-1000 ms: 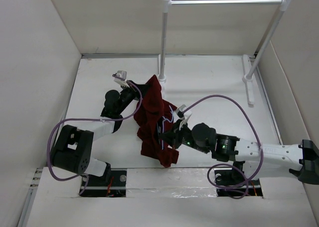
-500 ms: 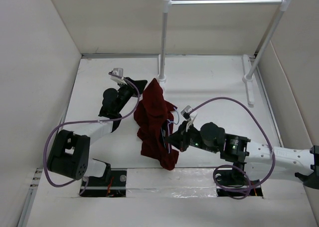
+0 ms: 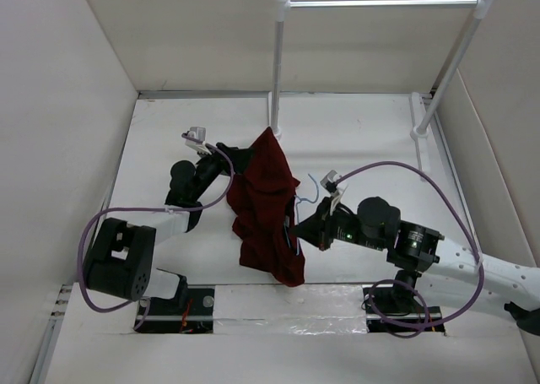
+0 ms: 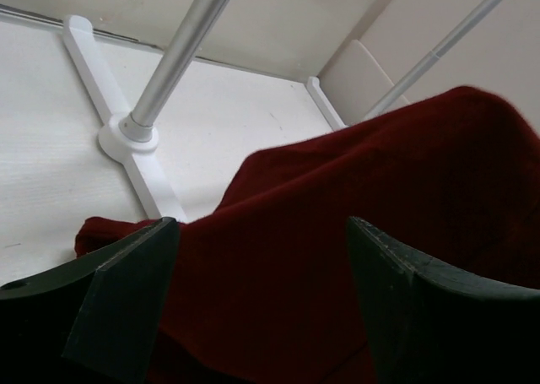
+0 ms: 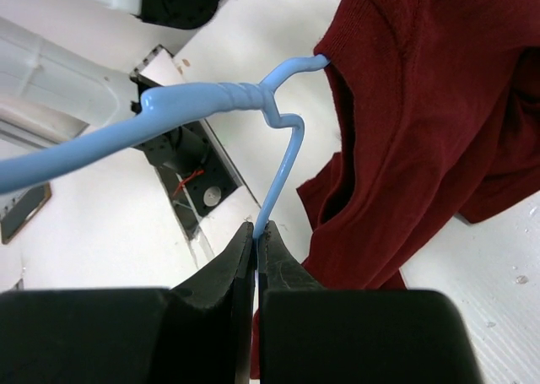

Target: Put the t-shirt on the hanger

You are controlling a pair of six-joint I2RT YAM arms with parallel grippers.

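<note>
Maroon t-shirt [image 3: 266,198] before wide-spread left gripper [image 4: 261,262]; right gripper [image 5: 256,232] tight on blue hanger [image 5: 202,101]

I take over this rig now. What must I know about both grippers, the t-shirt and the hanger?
Grippers: left gripper is open, with t-shirt cloth between its fingers, not clamped. The right gripper is shut on the hanger wire.
Done: one hanger wire enters the shirt.
To do: seat both shoulders. The far side is hidden, so check it.
</note>
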